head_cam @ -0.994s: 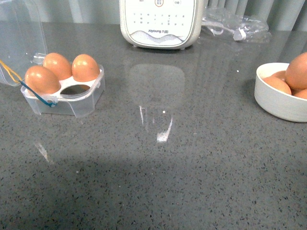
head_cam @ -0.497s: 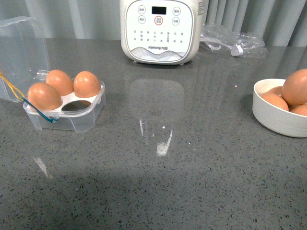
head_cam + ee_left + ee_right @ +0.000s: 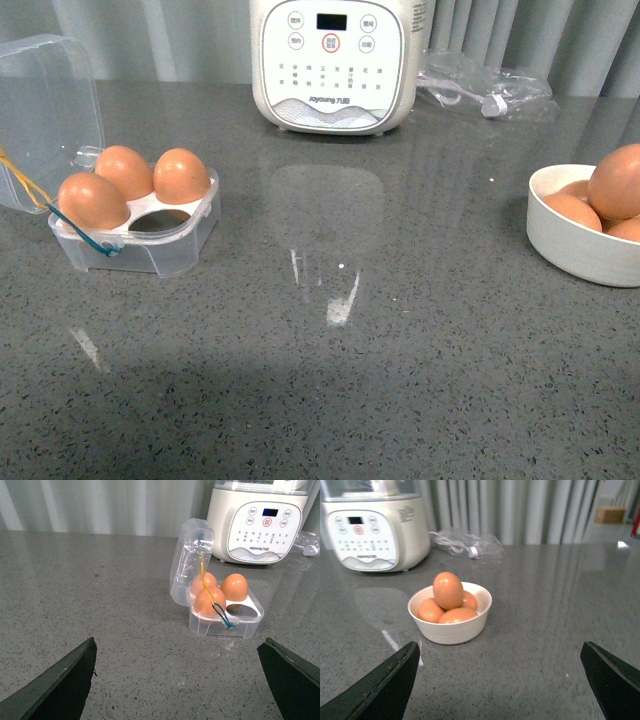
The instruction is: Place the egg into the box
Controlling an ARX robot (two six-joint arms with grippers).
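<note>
Approx. 3/4 done, judging by box point(image 3: 150, 250). Sits on counter point(image 3: 350, 380) at robot's left, clear lid point(image 3: 50, 110) hinged back & open. Holds three eggs: near-left point(image 3: 92, 200), back-left point(image 3: 124, 170), back-right point(image 3: 181, 176). Leaves one cup point(image 3: 160, 218) empty, near-right, on the side facing mid-counter.

Next egg point(image 3: 618, 182) prob. the top one in white bowl point(image 3: 575, 245), far right, well apart from box. Rests on at least three others, untouched. Same pile in right wrist view, that egg point(image 3: 448, 590) uppermost, bowl ahead of cam.

Left jaws: released, spread wide, dark fingertips point(image 3: 65, 680) at both lower corners of left wrist view, nothing between. Pointed toward box, not near it.

Right jaws: likewise released, fingertips point(image 3: 385, 685) wide apart, empty, facing bowl from a distance. Neither arm visible in front view.

Left to do: reach bowl (right arm the closer, likely), take top egg, carry across counter, set into the empty cup. No call for lid closing in task.

Also at back of counter: white appliance w/ button panel point(image 3: 335, 60), crumpled plastic bag point(image 3: 485, 85). Most likely clear of the carry path.
</note>
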